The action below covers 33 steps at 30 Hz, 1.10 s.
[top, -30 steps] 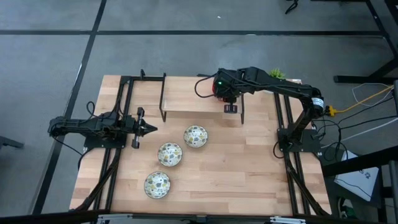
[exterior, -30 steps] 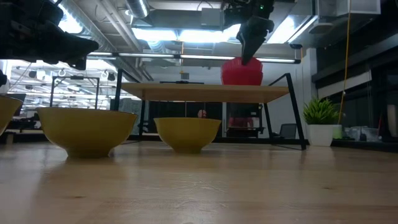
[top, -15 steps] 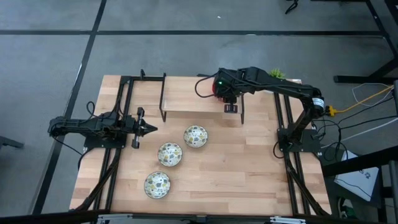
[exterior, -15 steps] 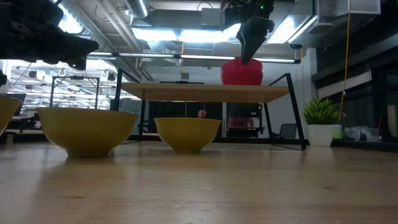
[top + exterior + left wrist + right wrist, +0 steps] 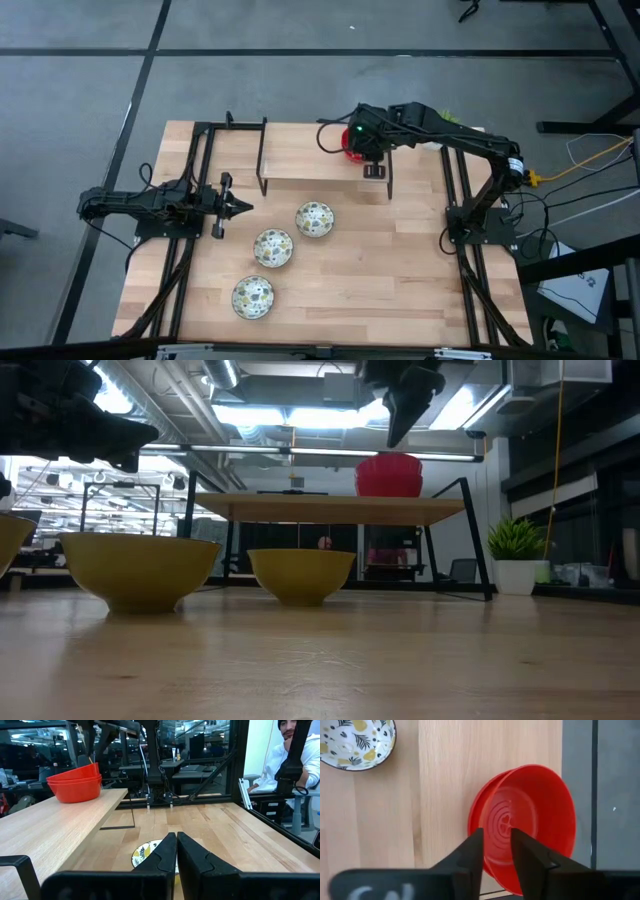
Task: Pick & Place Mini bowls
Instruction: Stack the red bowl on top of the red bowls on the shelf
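- High view: three patterned bowls (image 5: 272,248) sit spread on the bench (image 5: 400,270); the red bowls (image 5: 352,147) sit stacked on the raised shelf (image 5: 300,168) at its far right end. Right gripper (image 5: 372,171) hangs over them; left gripper (image 5: 232,208) waits raised at bench left.
- Low view: red stack (image 5: 389,474) rests on the shelf, right fingers (image 5: 400,412) clear above it, holding nothing.
- Left wrist view: left fingers (image 5: 165,855) pressed shut, empty.
- Right wrist view: right fingers (image 5: 472,855) narrowly parted over the red rim (image 5: 475,827). Judgement: glossy, stiff, light, likely slippery and chippable; nested bowls may lift together. Pinch one wall at the rim.
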Motion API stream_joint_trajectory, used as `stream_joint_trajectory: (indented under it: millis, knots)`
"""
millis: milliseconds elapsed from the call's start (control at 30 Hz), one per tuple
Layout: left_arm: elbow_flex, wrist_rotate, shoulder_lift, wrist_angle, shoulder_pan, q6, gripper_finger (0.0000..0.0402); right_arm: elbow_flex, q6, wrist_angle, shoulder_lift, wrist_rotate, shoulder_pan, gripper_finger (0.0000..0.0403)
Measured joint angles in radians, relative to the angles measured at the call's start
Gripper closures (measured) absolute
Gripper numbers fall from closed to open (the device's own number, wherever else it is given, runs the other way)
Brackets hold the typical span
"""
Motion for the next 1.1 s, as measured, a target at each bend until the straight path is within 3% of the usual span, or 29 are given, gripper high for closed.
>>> stream_joint_trajectory:
  millis: [167,700,1100]
  knots:
    - [0.000,0.000,0.000,0.000,0.000,0.000,0.0391,0.000,-0.006,-0.015,0.000,-0.048,0.000,0.0394]
    - [0.000,0.000,0.000,0.000,0.000,0.000,0.0389,-0.059,-0.010,0.018,0.001,-0.052,-0.013,0.0399]
    - [0.000,0.000,0.000,0.000,0.000,0.000,0.0394,-0.024,-0.008,-0.011,0.001,-0.052,-0.013,0.0401]
